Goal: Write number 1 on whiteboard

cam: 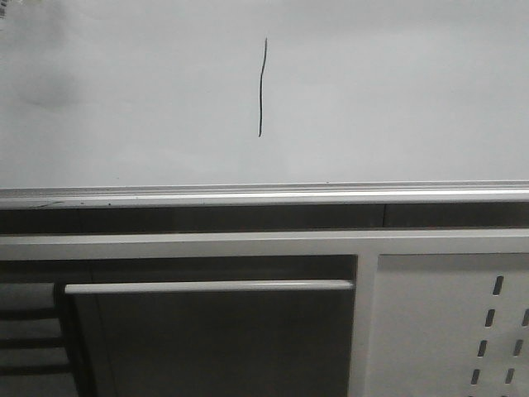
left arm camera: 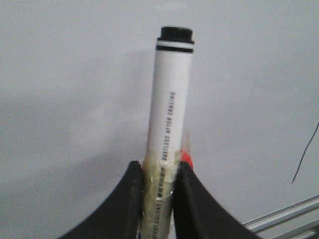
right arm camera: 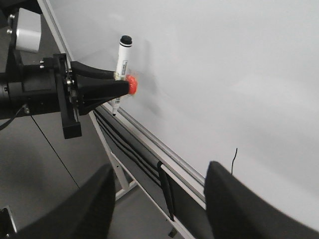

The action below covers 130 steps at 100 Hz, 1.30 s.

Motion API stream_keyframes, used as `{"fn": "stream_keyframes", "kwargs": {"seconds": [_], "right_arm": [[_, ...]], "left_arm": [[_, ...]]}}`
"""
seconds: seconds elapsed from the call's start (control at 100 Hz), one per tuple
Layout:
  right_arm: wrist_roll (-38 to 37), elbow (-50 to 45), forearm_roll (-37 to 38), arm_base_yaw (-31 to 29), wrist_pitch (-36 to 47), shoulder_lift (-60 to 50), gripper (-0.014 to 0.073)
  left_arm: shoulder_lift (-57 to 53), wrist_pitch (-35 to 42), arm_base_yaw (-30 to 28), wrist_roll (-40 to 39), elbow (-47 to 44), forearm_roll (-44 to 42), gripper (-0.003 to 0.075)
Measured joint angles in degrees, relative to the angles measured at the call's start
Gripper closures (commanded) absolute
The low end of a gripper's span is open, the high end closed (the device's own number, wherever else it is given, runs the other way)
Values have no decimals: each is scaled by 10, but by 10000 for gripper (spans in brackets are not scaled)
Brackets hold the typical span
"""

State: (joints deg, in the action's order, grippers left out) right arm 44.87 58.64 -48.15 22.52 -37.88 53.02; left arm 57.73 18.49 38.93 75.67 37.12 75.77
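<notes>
Black number 1, one whiteboard

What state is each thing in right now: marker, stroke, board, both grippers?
marker: clamped in the left gripper, off the board
left gripper: shut on the marker
right gripper: open, holding nothing
number 1: drawn, a thin, nearly vertical black stroke
whiteboard: upright, blank apart from that stroke and a faint smudge at upper left
</notes>
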Motion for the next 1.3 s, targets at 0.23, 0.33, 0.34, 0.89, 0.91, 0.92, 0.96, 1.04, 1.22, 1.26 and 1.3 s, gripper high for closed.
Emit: {"fn": "stream_keyframes", "kwargs": {"seconds": [0.23, 0.33, 0.34, 0.89, 0.91, 0.92, 0.96, 1.04, 1.22, 1.26, 1.3], "right_arm": [[0, 0, 0, 0, 0, 0, 228], [0, 0, 0, 0, 0, 0, 228], [0, 0, 0, 0, 0, 0, 228], [0, 0, 0, 0, 0, 0, 228], [0, 0, 0, 0, 0, 0, 228], [0, 0, 0, 0, 0, 0, 228], [0, 0, 0, 0, 0, 0, 228], [0, 0, 0, 0, 0, 0, 228], [0, 0, 1, 0, 0, 0, 228], [0, 0, 1, 0, 0, 0, 228], [0, 0, 1, 0, 0, 0, 228]], "left_arm": [[30, 25, 2, -205, 0, -153, 741], [44, 40, 2, -294, 0, -217, 741], [46, 40, 2, -298, 0, -220, 741], [136, 107, 12, -393, 0, -275, 741], [138, 108, 14, -396, 0, -274, 741], [139, 110, 13, -396, 0, -274, 741], [143, 112, 14, -397, 0, -276, 740], [148, 114, 15, -398, -1, -278, 740], [150, 115, 15, -399, -2, -278, 668], [150, 115, 15, -399, -2, -278, 630], [150, 115, 15, -399, -2, -278, 591]]}}
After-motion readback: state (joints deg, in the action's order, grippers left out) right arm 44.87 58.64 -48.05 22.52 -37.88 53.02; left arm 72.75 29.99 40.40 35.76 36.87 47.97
